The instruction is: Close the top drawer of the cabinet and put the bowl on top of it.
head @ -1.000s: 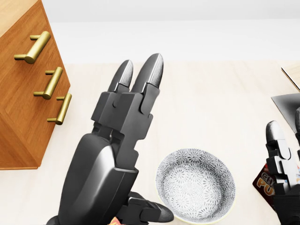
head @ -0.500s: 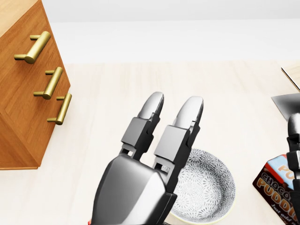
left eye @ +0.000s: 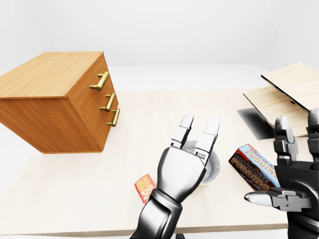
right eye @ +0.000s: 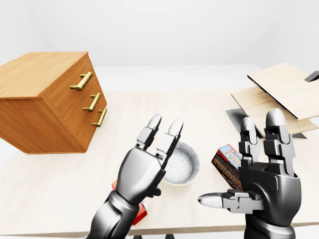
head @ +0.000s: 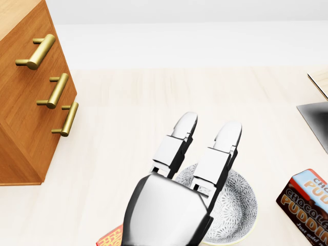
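The wooden cabinet stands at the left of the table, its three brass handles on a face that looks flush. The patterned grey bowl sits upright on the table toward the bottom of the views. My left hand hovers over the bowl's left side with fingers stretched straight and open, holding nothing; it hides part of the bowl in the left-eye view. My right hand is raised to the right of the bowl, fingers open and empty. The head view does not show it.
A chocolate pudding box lies just right of the bowl. A small red packet lies by my left wrist. Light wooden boards and a dark flat sheet sit at the right.
In the head view my left hand has slid right and down, from beside the cabinet to over the bowl. My right hand has left that view, uncovering the pudding box.
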`<state>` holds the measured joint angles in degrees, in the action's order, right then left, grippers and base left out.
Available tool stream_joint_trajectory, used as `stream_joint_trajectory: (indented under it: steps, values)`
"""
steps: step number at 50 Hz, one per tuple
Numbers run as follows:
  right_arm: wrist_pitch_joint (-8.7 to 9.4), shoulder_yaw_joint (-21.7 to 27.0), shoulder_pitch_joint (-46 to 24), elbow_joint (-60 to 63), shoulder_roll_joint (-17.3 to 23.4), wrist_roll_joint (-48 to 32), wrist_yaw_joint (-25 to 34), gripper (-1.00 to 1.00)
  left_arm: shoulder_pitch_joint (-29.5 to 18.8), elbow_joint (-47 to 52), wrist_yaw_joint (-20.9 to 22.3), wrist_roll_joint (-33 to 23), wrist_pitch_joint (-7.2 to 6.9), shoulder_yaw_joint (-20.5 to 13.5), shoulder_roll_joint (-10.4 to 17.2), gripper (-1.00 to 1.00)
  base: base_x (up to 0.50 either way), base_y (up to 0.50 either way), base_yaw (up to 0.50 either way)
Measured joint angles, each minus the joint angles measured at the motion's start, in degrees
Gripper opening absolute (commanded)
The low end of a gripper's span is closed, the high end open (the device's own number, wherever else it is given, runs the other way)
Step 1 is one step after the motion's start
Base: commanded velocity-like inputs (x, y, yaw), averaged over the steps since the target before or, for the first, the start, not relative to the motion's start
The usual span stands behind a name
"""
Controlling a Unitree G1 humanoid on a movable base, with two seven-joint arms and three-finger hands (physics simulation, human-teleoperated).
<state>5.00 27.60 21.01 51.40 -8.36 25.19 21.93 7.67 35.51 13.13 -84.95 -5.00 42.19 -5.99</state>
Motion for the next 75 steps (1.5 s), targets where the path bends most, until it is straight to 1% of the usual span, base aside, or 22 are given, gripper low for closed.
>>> stream_joint_trajectory:
  steps: [13, 26, 30, 39, 52, 75]
  values:
    - [0.00, 2.41, -0.42, 1.21, -0.35, 1.76, 0.50, 1.00, -3.47, -5.53, 1.62, -4.38, 0.00, -2.66, -3.48, 1.00, 0.00, 0.00, 0.00]
    - [0.00, 3.17, -0.43, 1.68, -0.71, 2.22, 0.93, 1.00, -4.43, -9.41, 2.64, -8.02, 0.00, -3.26, -4.98, 1.00, 0.00, 0.00, 0.00]
    - [0.00, 3.21, -0.49, 1.65, -0.72, 2.22, 0.94, 1.00, -4.48, -10.41, 2.76, -8.72, 0.00, -3.30, -5.15, 1.00, 0.00, 0.00, 0.00]
    - [0.00, 2.83, -0.67, 1.26, -0.63, 1.86, 0.78, 1.00, -3.70, -11.74, 3.55, -10.27, 0.00, -2.21, -4.87, 1.00, 0.00, 0.00, 0.00]
    - [0.00, 2.24, -0.68, 0.81, -0.47, 1.49, 0.57, 1.00, -3.37, -13.23, 3.77, -10.88, 0.00, -1.62, -4.71, 1.00, 0.00, 0.00, 0.00]
    - [0.00, 2.84, -0.46, 2.02, -0.69, 2.08, 0.69, 1.00, -4.45, -18.98, 1.96, -8.68, 0.00, -3.52, -5.12, 1.00, 0.00, 0.00, 0.00]
